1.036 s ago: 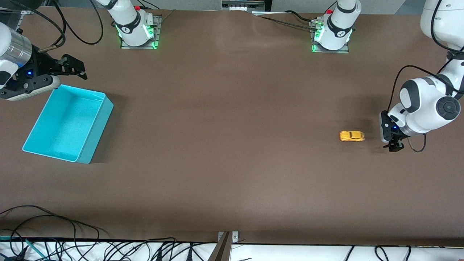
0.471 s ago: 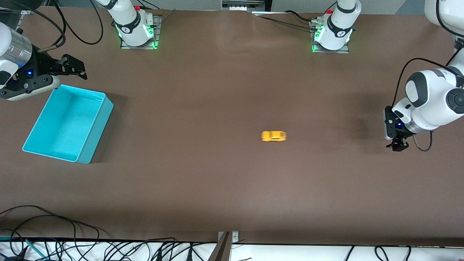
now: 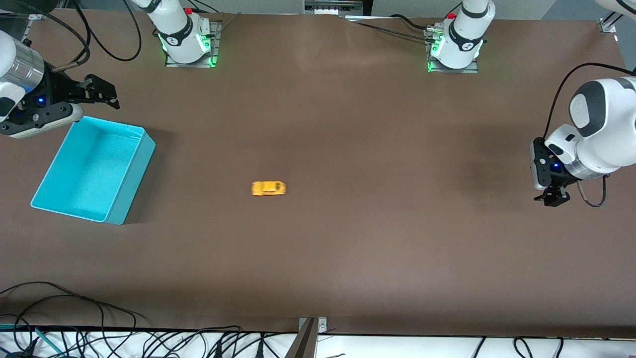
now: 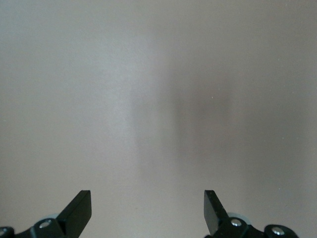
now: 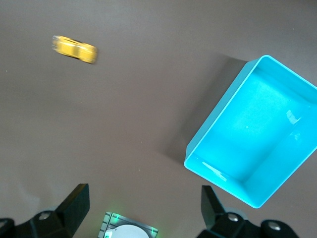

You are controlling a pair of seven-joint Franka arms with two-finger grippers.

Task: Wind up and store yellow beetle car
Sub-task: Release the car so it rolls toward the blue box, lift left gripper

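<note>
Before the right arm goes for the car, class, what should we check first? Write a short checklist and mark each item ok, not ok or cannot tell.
1. Car free on the table, no hand touching it: ok.
2. Car at rest: not ok; it shows smeared in the front and right wrist views.
3. Right hand open and holding nothing: ok; it hangs over the table beside the bin's rim.
4. Bin upright with nothing in it: ok.
5. Left hand out of the way: ok; it is open, holds nothing and moves over bare table at the left arm's end.
6. Bare table between car and bin: ok.
</note>
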